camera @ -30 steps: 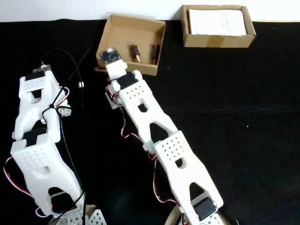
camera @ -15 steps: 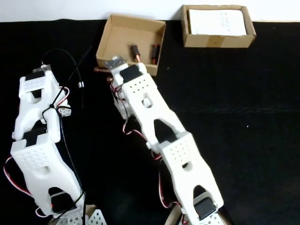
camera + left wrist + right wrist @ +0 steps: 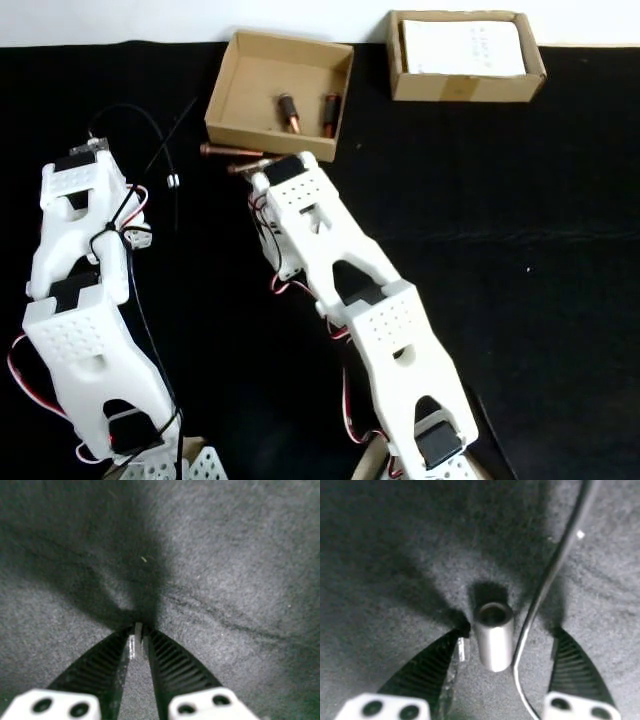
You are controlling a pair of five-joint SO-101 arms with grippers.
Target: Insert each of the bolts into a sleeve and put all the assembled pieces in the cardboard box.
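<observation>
My right gripper (image 3: 509,632) is open low over the black cloth, with a silver sleeve (image 3: 493,635) between its fingers, closer to one finger (image 3: 445,665). A thin grey cable (image 3: 545,580) runs between the sleeve and the other finger. My left gripper (image 3: 138,630) is shut on nothing above bare cloth. From above, a small white clip (image 3: 172,181) sits on a cable between the two arms. Two copper bolts (image 3: 230,150) (image 3: 248,166) lie on the cloth just outside the cardboard box (image 3: 225,95). Two assembled pieces (image 3: 290,112) (image 3: 329,113) lie inside it.
A second cardboard box (image 3: 465,88) holding white paper stands at the back right. One white arm (image 3: 85,270) is along the left side and another (image 3: 350,290) runs up the middle, its tip near the bolts. Black cloth stretches open on the right.
The middle arm has drawn back from over the box's near left corner toward the table's front, uncovering the two bolts. The arm at the left has not moved.
</observation>
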